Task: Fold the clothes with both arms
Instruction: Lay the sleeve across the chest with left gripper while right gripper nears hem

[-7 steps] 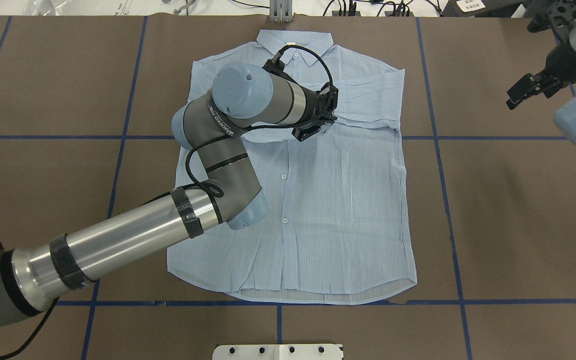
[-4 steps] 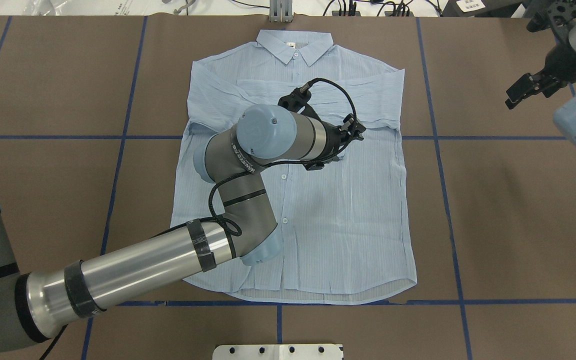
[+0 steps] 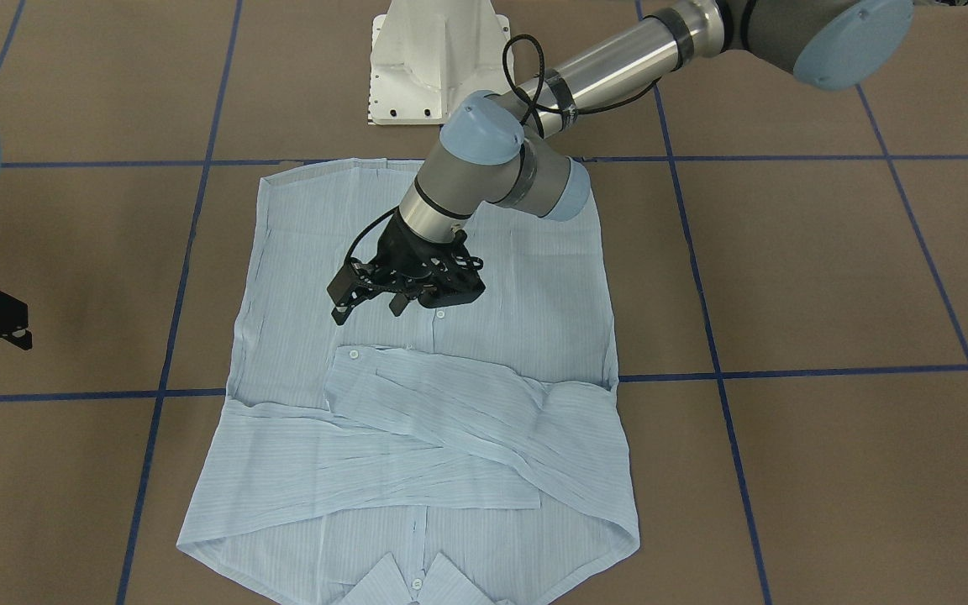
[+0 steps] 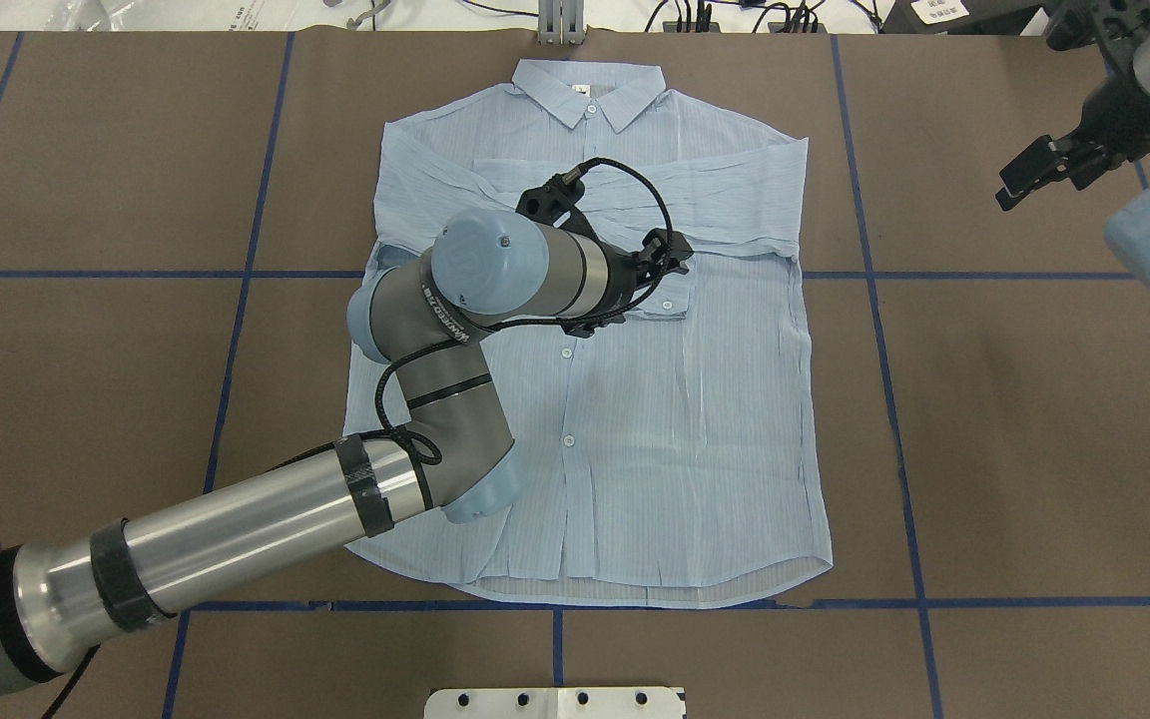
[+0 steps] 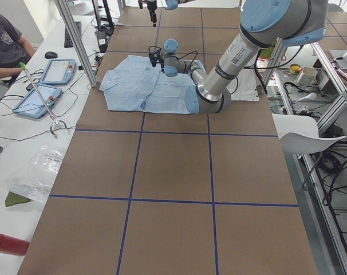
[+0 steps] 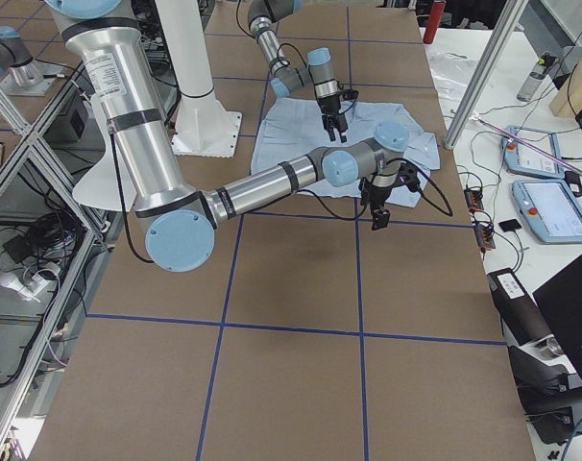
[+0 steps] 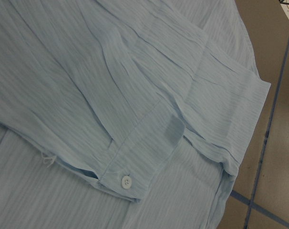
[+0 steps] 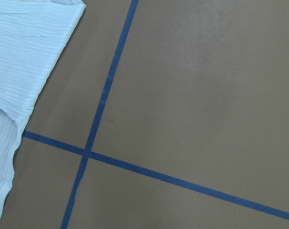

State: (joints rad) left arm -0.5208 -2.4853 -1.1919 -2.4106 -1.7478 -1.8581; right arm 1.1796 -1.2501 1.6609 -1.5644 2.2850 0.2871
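Observation:
The pale blue striped shirt point(image 4: 685, 449) lies flat, front up, on the brown table, collar point(image 4: 590, 90) at the far edge. Both sleeves are folded across the chest, and a buttoned cuff point(image 7: 130, 167) lies on top near the middle. My left gripper point(image 3: 366, 307) hovers open just above the button placket, holding nothing; in the overhead view the left gripper point(image 4: 660, 268) is largely covered by its wrist. My right gripper point(image 4: 1034, 172) hangs open and empty off the shirt's right side, over bare table; the right wrist view shows only a shirt edge point(image 8: 25, 57).
Blue tape lines point(image 4: 874, 300) divide the table into squares. The white pedestal base point(image 3: 434, 67) stands at the near edge. A side bench along the far edge holds tablets point(image 5: 62, 71), cables and a seated person point(image 5: 4, 43).
My left gripper swung right and nearer across the chest, then drew back a little to the left. My right gripper shifted slightly toward the far edge.

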